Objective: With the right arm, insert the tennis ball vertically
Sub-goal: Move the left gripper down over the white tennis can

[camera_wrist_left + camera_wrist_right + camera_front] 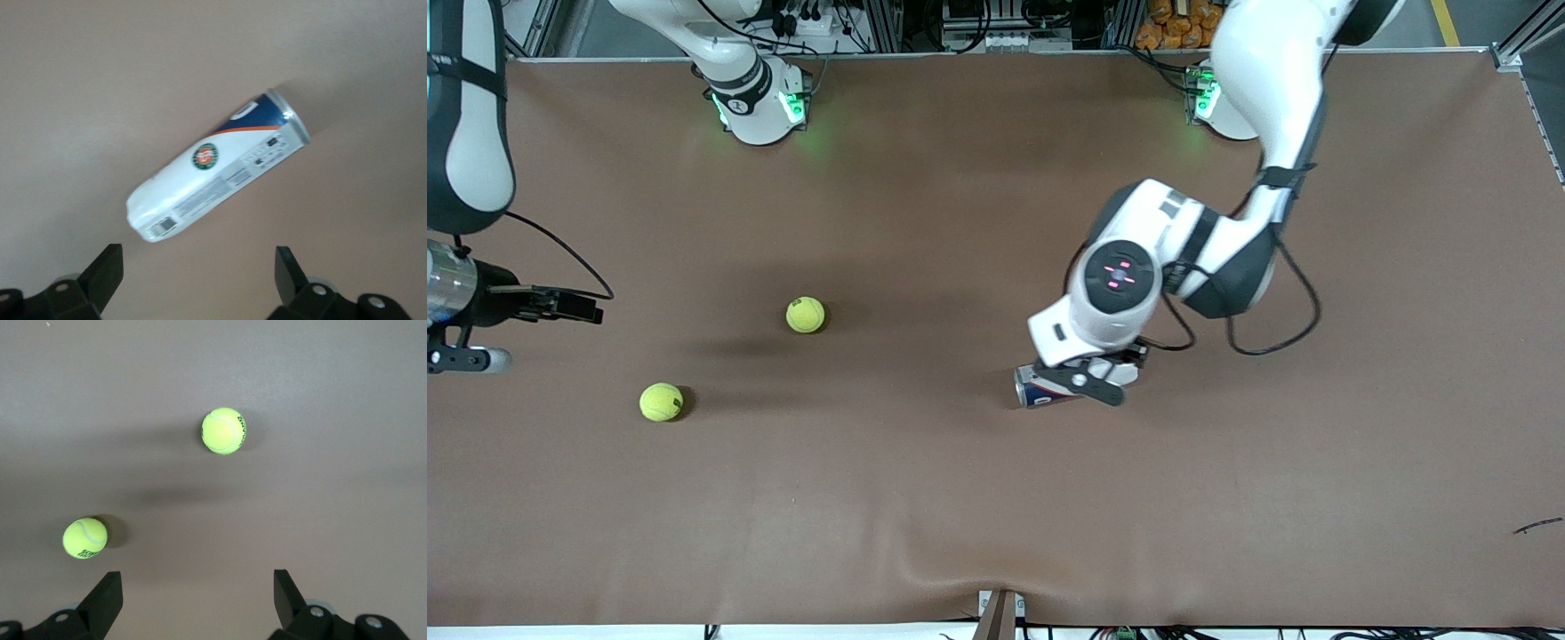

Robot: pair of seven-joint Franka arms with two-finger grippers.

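While both grippers hang with jaws wide apart, nearest the front camera lies one fuzzy yellow-green tennis ball (661, 402), second tennis ball (806, 315) farther, both toward right arm's end. Right gripper (197, 600) over bare table near them. Left gripper (199, 277) over tipped white-and-blue tennis ball can (217, 167) mid-table.

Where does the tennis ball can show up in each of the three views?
Front view: the can lies on its side on the brown table, partly under the open left gripper.
Left wrist view: the can lies across the middle, above the gripper fingers.
Right wrist view: not in it; only two tennis balls show.
Shared landmark: the brown table surface, seen in all three.
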